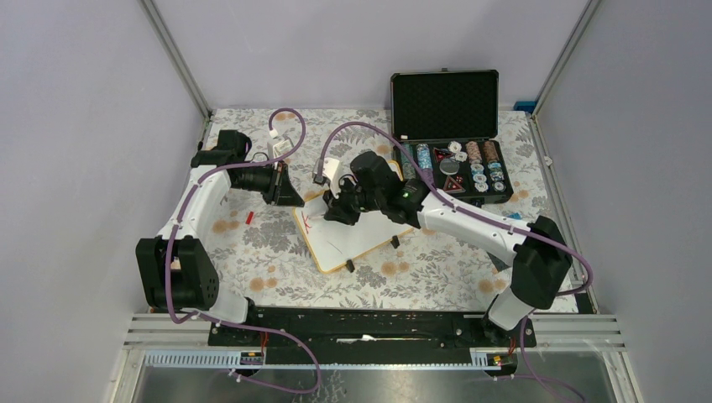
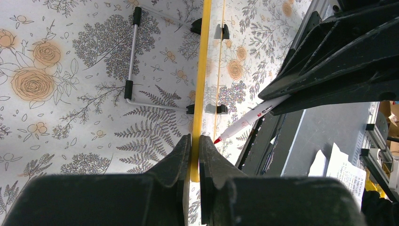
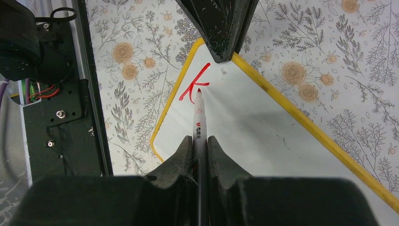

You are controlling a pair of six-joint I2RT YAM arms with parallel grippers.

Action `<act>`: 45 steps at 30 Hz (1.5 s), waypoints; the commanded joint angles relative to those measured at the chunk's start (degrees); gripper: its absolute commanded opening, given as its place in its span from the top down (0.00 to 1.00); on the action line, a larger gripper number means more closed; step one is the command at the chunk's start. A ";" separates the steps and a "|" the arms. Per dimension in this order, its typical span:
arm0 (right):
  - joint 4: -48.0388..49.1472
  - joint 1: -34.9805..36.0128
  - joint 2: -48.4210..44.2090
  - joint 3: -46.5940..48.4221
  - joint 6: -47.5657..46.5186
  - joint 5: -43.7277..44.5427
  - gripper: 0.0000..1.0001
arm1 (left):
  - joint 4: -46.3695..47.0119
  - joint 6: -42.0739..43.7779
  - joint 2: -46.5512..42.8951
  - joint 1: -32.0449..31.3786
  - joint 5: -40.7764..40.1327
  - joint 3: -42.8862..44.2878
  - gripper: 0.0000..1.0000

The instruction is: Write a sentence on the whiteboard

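The whiteboard [image 1: 357,239] lies tilted on the floral tablecloth, yellow-rimmed, with black feet. My left gripper [image 1: 290,195] is shut on its far-left rim; the rim shows edge-on between the closed jaws in the left wrist view [image 2: 200,84]. My right gripper [image 1: 340,211] is shut on a white marker [image 3: 199,120] with a red tip, which rests on the board [image 3: 263,136] just right of a red "K" [image 3: 192,84], the only lettering of the sentence visible. The marker also shows in the left wrist view [image 2: 247,120].
An open black case [image 1: 449,134] with stacks of poker chips and other game pieces stands at the back right. A small red object [image 1: 249,217] lies left of the board. An opened-out wire stand [image 2: 134,61] is attached to the back of the board. The frame's posts border the table.
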 commanded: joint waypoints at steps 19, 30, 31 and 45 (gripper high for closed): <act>1.55 -1.29 -0.37 0.66 -0.74 5.38 1.00 | -0.13 1.08 -0.68 -0.63 0.56 -0.68 1.00; 1.55 -2.65 -2.07 -1.20 -0.81 5.22 1.00 | -0.14 1.13 -0.70 -0.63 0.59 -0.62 1.00; 1.55 -2.65 -2.08 -1.31 -0.86 5.14 1.00 | -0.10 1.13 -0.72 -0.63 0.56 -0.60 1.00; 0.07 -1.10 0.11 -1.28 -1.13 2.04 1.00 | -0.15 1.47 -0.73 -0.63 0.48 -0.95 1.00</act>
